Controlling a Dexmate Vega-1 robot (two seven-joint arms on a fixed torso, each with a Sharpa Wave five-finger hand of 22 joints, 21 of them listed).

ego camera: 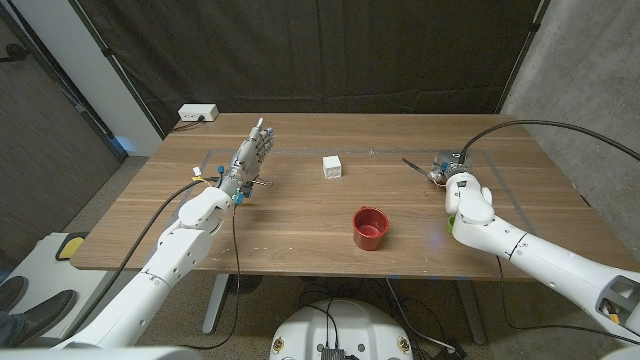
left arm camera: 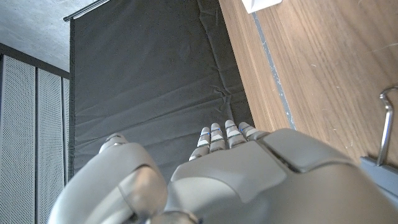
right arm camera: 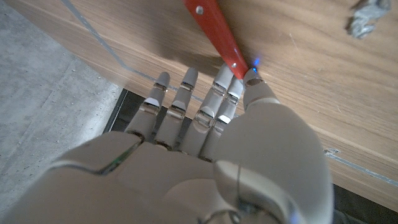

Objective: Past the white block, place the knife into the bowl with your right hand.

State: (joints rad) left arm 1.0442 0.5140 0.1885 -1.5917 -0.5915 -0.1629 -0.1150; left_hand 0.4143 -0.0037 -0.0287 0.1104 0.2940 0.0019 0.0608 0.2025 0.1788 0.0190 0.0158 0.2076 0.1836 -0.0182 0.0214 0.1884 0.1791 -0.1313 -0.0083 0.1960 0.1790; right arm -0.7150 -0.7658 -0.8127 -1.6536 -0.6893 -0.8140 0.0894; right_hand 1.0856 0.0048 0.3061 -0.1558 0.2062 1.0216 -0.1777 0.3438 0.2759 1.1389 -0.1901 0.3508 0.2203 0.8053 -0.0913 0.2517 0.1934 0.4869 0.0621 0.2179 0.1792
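The wooden table (ego camera: 300,225) holds a white block (ego camera: 332,167) near the middle, a red mug (ego camera: 370,227) toward the front edge, and a knife (ego camera: 415,166) toward the right edge.

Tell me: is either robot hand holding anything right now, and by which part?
The right robot hand has its fingertips at the knife's red handle and is holding the knife by it. The left robot hand holds nothing.
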